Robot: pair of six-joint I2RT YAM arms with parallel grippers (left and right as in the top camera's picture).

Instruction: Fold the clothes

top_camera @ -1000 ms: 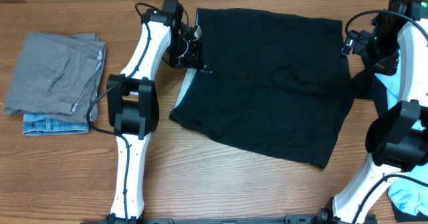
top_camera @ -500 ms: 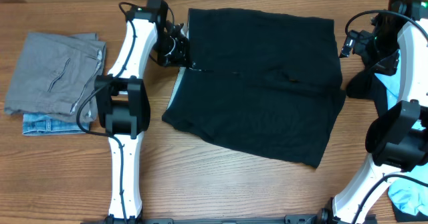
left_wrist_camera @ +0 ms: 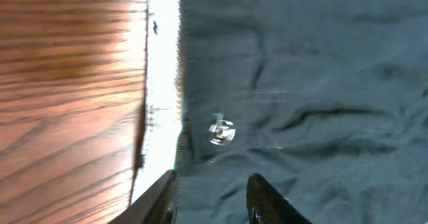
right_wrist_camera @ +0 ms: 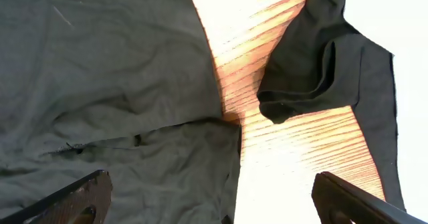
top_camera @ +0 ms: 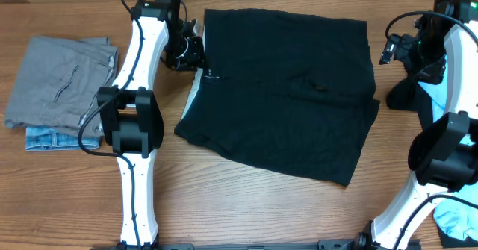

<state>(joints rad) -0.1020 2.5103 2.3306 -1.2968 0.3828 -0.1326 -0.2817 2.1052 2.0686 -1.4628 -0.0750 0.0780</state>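
Observation:
A large black garment [top_camera: 284,93] lies spread flat at the table's middle. My left gripper [top_camera: 200,54] is opening at its left edge near the far corner. In the left wrist view the fingers [left_wrist_camera: 210,200] are parted over the dark fabric [left_wrist_camera: 321,83] beside a metal snap [left_wrist_camera: 221,132] and a pale inner strip. My right gripper [top_camera: 387,52] is open and hovers by the garment's right edge. In the right wrist view its fingers [right_wrist_camera: 214,207] are spread wide above the fabric [right_wrist_camera: 100,70] and bare wood.
A folded grey piece [top_camera: 60,82] lies on a denim piece [top_camera: 52,138] at the far left. Another dark cloth [top_camera: 407,93] lies by the right arm and also shows in the right wrist view [right_wrist_camera: 334,57]. A light blue T-shirt [top_camera: 455,220] lies at the front right corner.
My left gripper has moved left and back, dragging the black garment leftward with it. The right arm has stayed in place.

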